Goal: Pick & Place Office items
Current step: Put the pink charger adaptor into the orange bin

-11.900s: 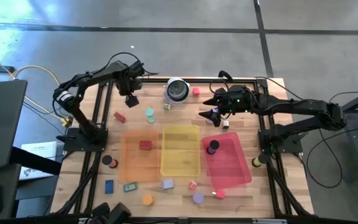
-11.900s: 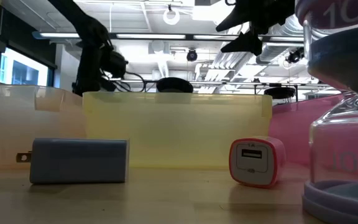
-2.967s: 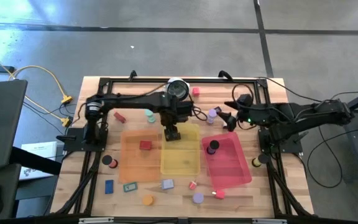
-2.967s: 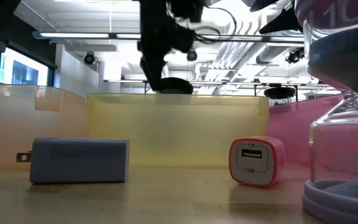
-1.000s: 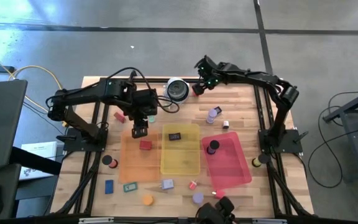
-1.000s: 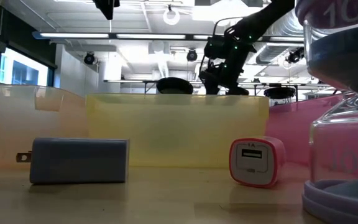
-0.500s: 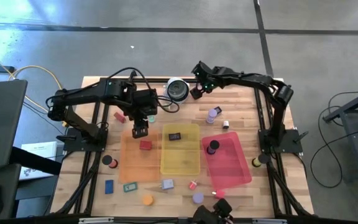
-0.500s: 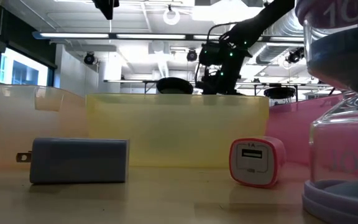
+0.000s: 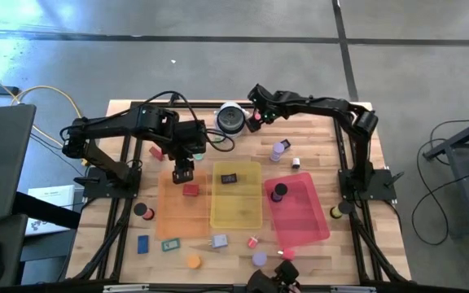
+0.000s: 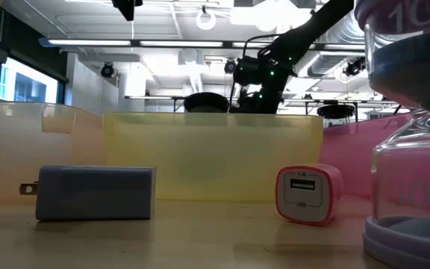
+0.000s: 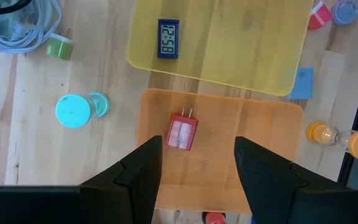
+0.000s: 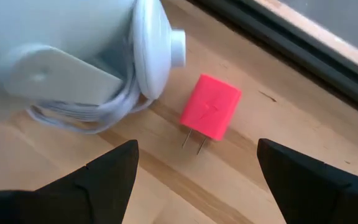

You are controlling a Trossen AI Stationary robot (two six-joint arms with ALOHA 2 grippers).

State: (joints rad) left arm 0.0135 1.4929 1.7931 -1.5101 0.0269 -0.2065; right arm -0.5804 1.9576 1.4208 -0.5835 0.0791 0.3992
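**Right gripper hanging over a pink plug adapter, left gripper empty above the orange tray**

The right gripper (image 12: pixel 194 171) is hovering at the top centre of the high view, just right of the round silver-and-black object (image 9: pixel 231 118). Its fingers (image 12: pixel 107 177) are standing wide apart with nothing between them. In the right wrist view the pink plug adapter (image 12: pixel 211 116) is lying flat on the wooden table (image 12: pixel 166 186) in the gap ahead of the fingers, its two prongs pointing toward the camera. It is sitting just beside the white rim of the round object and a loop of pale cable, not touching either.

The left gripper (image 11: pixel 197 165) is hanging left of centre in the high view, over the upper edge of the orange tray (image 9: pixel 184 203). Its fingers (image 11: pixel 143 168) are parted and holding nothing. Straight ahead of them in the left wrist view a red plug adapter (image 11: pixel 182 132) is resting on the orange tray floor. A small dark blue digital clock (image 11: pixel 168 38) is lying in the yellow tray (image 9: pixel 236 197), near its top edge. A teal disc (image 11: pixel 72 111) and a green bit (image 11: pixel 59 46) are sitting on bare wood, apart from both trays.

In the high view a black-and-purple piece (image 9: pixel 278 192) is standing in the red tray (image 9: pixel 300 212). Other small pieces are scattered along the lower edge of the table. In the low view a grey-blue plug adapter (image 10: pixel 94 193) and a pink-and-white USB charger (image 10: pixel 308 194) are sitting in front of the yellow tray, well apart from each other.
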